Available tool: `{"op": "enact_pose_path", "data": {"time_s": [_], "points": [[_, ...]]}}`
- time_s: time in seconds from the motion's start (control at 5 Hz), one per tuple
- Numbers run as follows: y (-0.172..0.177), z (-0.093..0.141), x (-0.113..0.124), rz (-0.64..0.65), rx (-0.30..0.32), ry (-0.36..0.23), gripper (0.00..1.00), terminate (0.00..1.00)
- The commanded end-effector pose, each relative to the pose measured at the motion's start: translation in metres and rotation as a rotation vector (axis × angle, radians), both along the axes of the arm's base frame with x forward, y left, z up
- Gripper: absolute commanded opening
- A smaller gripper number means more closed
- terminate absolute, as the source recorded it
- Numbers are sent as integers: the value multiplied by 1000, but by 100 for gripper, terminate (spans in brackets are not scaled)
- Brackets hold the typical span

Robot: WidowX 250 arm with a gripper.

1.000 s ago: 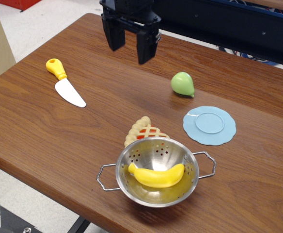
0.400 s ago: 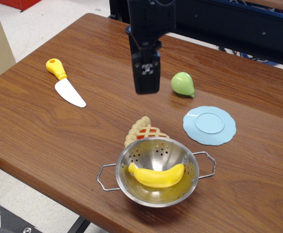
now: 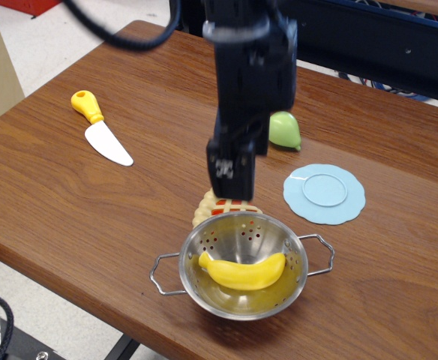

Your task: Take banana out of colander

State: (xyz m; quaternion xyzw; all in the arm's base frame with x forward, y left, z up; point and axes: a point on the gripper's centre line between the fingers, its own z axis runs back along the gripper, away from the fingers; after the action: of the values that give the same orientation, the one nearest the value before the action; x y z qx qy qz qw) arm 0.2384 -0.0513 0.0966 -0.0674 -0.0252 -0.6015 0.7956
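The yellow banana [image 3: 243, 271] lies curved in the bottom of the steel colander [image 3: 204, 296], which stands near the table's front edge with wire loop handles on its left and right. My gripper [image 3: 230, 187] hangs above and just behind the colander's far rim, over the pie slice. It does not touch the banana. It is turned side-on, so the near finger [image 3: 229, 166] hides the other. Its jaws stood apart a second ago and it holds nothing.
A lattice pie slice [image 3: 204, 204] lies against the colander's far rim. A light-blue scalloped plate [image 3: 324, 193] is at the right, a green pear [image 3: 286, 131] is behind it, and a yellow-handled knife [image 3: 101, 129] is at the left. The table's front edge [image 3: 76, 285] is close to the colander.
My gripper has moved from the table's far side toward the front, now just above the colander's far rim, and has turned side-on. The banana and colander have not moved.
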Motion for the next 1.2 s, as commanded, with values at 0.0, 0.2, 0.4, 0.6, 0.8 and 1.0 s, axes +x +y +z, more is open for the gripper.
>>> {"op": "enact_pose_path", "data": {"time_s": [0.0,0.2,0.4,0.6,0.8,1.0], "points": [[4,-12,-16,-89,15,-71,100,0],[5,-21,-22,-95,33,-96,100,0],[5,-30,-24,-106,44,-93,100,0],[2,-35,-25,-99,30,-96,100,0],[-1,-45,-29,-102,30,-92,100,0],[0,-55,-31,-99,46,-97,100,0]]}}
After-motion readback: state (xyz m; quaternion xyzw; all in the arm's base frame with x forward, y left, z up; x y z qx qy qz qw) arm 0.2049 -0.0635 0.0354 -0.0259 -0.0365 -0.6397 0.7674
